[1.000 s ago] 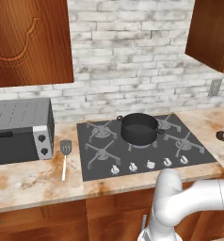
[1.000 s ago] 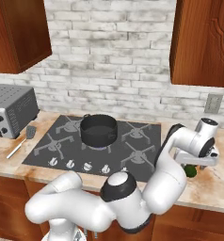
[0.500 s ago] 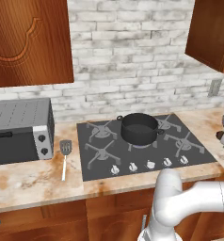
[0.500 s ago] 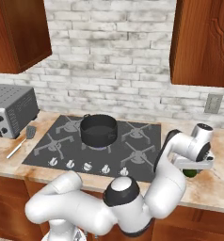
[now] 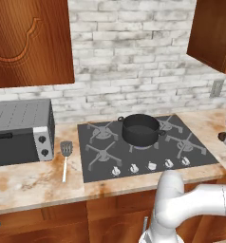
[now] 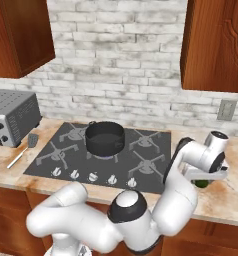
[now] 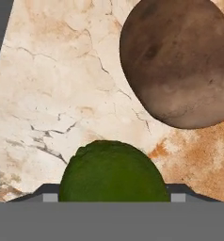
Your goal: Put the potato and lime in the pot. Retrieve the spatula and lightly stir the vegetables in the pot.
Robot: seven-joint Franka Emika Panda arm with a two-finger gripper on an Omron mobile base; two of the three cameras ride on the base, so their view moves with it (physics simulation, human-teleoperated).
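The green lime [image 7: 113, 174] lies on the marble counter directly under my gripper [image 7: 113, 196], with one dark fingertip on each side of it; the jaws look open around it. The dark-brown potato [image 7: 177, 61] rests just beyond it, apart from the fingers. From the right base view my hand [image 6: 211, 161] hangs low over the counter right of the cooktop, the lime [image 6: 202, 183] peeking out beneath it. The dark pot [image 5: 140, 128] [image 6: 105, 138] stands on the cooktop's middle burner. Left of the cooktop lies the spatula [image 5: 65, 156] [image 6: 23, 148].
A black cooktop [image 5: 181, 154] with a row of knobs along its front takes the counter's middle. A grey toaster oven [image 5: 20, 130] stands at the far left. Wooden cabinets hang above both sides, and a wall outlet [image 6: 227, 109] sits behind my hand.
My hand has dropped lower over the counter right of the cooktop, down onto the lime. Pot and spatula have not moved.
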